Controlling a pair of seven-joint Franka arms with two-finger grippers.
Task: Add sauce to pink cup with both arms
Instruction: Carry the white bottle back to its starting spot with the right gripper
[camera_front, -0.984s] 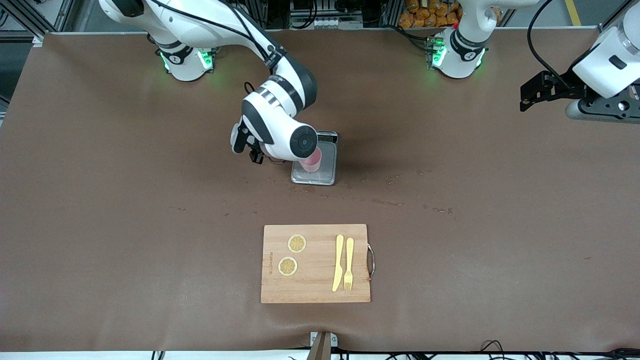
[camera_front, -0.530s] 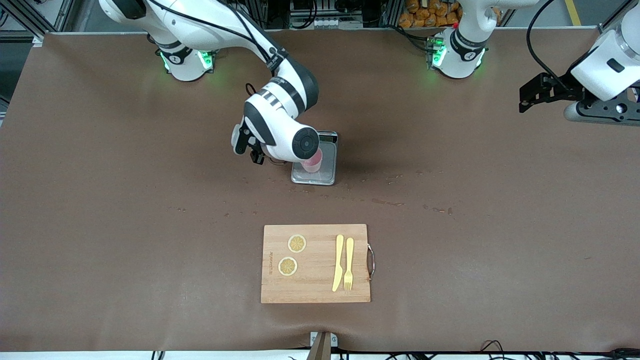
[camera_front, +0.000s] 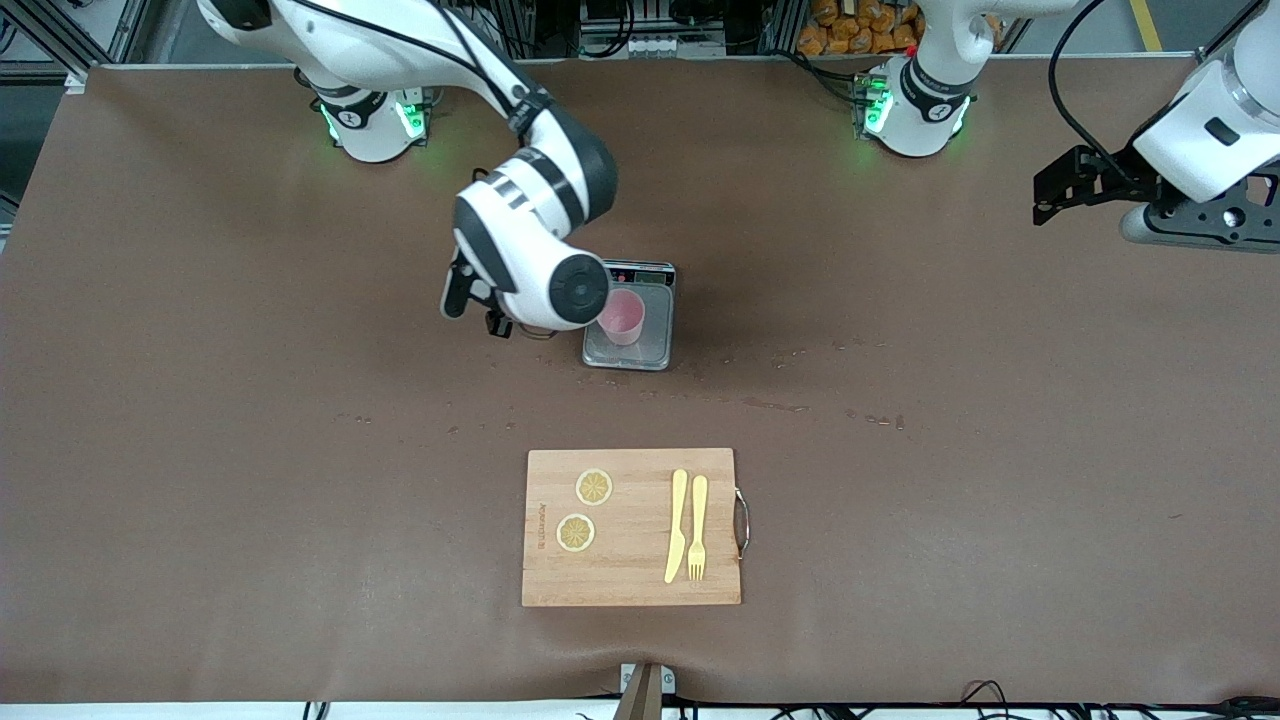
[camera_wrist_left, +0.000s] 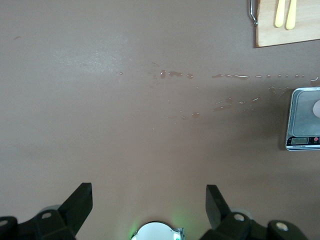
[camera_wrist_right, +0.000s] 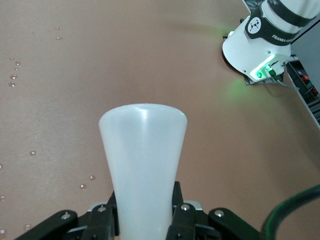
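The pink cup (camera_front: 622, 315) stands upright on the tray of a small digital scale (camera_front: 650, 350) mid-table. My right gripper (camera_front: 476, 306) hangs just beside the scale, toward the right arm's end. In the right wrist view it (camera_wrist_right: 145, 210) is shut on the sauce bottle (camera_wrist_right: 143, 165), whose translucent whitish body points away from the camera. The bottle's nozzle is hidden. My left gripper (camera_front: 1058, 190) is open and empty, raised near the left arm's end of the table. It also shows in the left wrist view (camera_wrist_left: 147, 200).
A wooden cutting board (camera_front: 632, 590) lies nearer the front camera, with two lemon slices (camera_front: 594, 487), a yellow knife (camera_front: 677, 525) and a fork (camera_front: 697, 527) on it. Small wet spots (camera_front: 775, 405) dot the mat between scale and board. The scale (camera_wrist_left: 303, 125) also shows in the left wrist view.
My right arm has swung off the cup toward its own end of the table, so the whole cup now shows. My left arm has shifted only slightly.
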